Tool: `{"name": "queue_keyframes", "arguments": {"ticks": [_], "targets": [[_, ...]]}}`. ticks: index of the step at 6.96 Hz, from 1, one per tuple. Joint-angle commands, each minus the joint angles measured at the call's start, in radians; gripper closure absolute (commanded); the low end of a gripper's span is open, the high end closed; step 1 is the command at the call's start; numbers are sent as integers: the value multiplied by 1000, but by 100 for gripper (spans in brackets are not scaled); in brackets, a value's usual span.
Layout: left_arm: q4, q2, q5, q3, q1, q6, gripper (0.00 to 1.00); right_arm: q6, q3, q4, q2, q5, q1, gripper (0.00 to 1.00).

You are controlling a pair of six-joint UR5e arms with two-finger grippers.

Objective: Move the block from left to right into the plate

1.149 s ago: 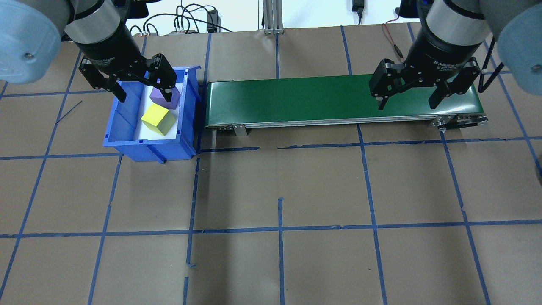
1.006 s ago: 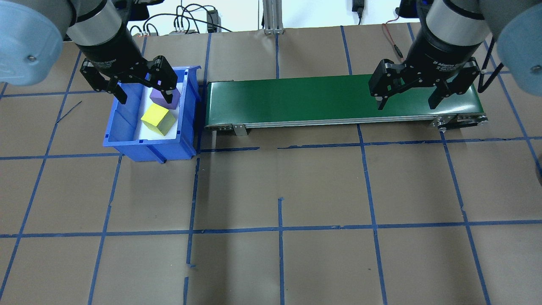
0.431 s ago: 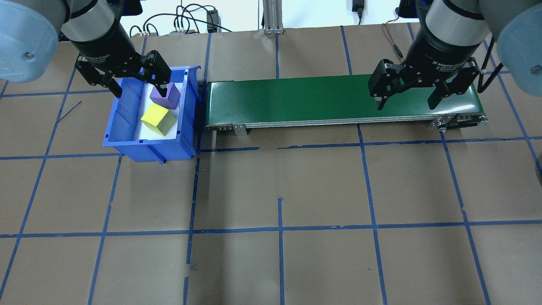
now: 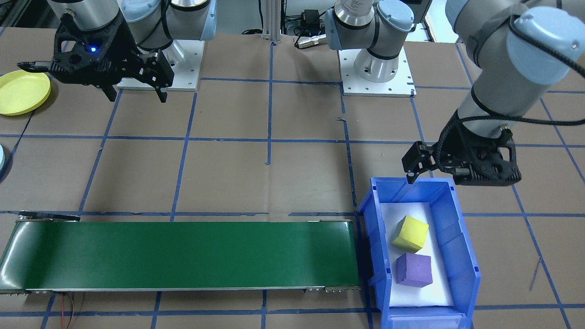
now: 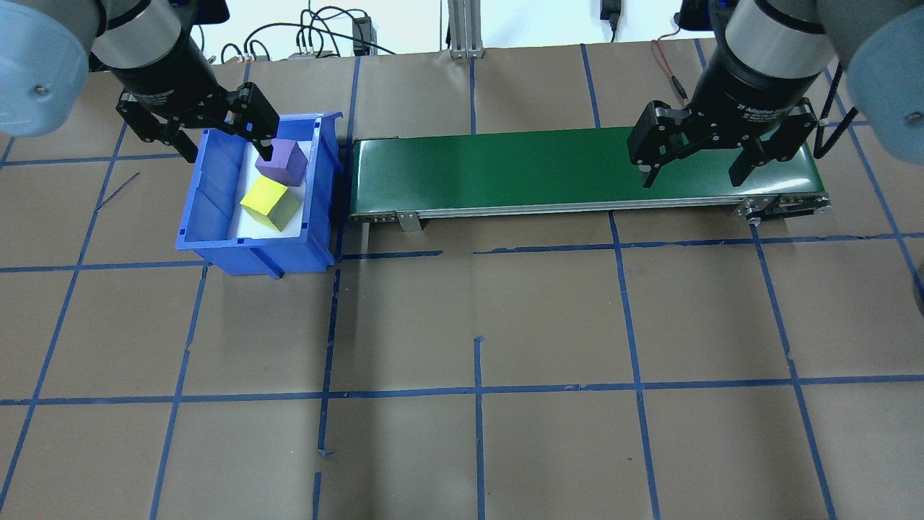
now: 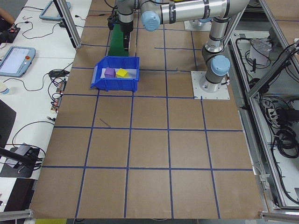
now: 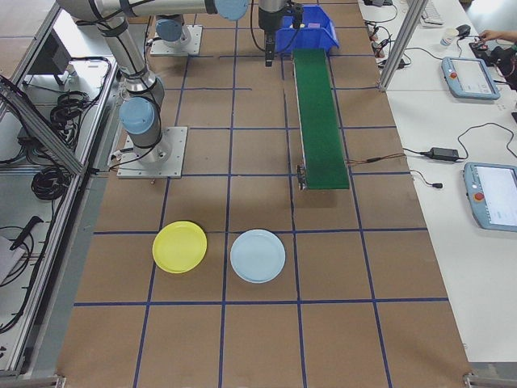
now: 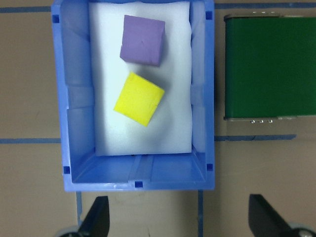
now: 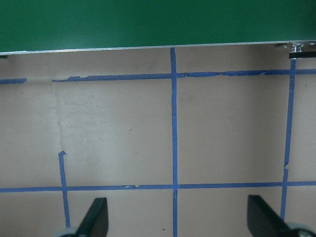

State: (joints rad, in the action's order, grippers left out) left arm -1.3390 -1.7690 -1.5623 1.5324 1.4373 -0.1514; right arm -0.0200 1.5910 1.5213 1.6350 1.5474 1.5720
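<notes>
We see the left end effector point(image 5: 225, 141) hanging with its fingers apart and empty over the near end of the bin point(image 5: 216, 249), which sits toward the tabletop's point(image 5: 476, 325) far left corner. Inside, on a white pad, lie two blocks: the purple block point(image 5: 283, 162) at the far end and the yellow block point(image 5: 270, 204) just nearer, their corners close or touching. To the right of the bin runs the green belt point(image 5: 505, 167), parallel to the far edge. Over bare table in front of the belt hangs the right end effector point(image 5: 694, 175), fingers apart, holding nothing; white print on its body reads "2F Adaptive", the rest too small to read. The yellow plate point(image 7: 179, 246) lies past the belt near the tabletop's right edge, beside a pale blue plate point(image 7: 258, 255), both bare.
</notes>
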Motion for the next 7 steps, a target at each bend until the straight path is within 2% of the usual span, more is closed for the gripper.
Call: {"name": "queue_keyframes", "arguments": {"ticks": [1, 3, 4, 5, 6, 7], "targets": [[136, -101, 4, -1, -6, -31, 0, 0, 0, 0, 0, -1, 2, 0], [222, -165, 5, 5, -6, -119, 0, 0, 0, 0, 0, -1, 2, 0], [225, -177, 4, 24, -6, -228, 0, 0, 1, 0, 0, -1, 2, 0], [238, -179, 2, 72, -6, -346, 0, 0, 1, 0, 0, -1, 2, 0], [321, -179, 2, 124, -6, -456, 0, 0, 0, 0, 0, -1, 2, 0], [340, -179, 4, 161, -12, -491, 0, 0, 0, 0, 0, -1, 2, 0]]}}
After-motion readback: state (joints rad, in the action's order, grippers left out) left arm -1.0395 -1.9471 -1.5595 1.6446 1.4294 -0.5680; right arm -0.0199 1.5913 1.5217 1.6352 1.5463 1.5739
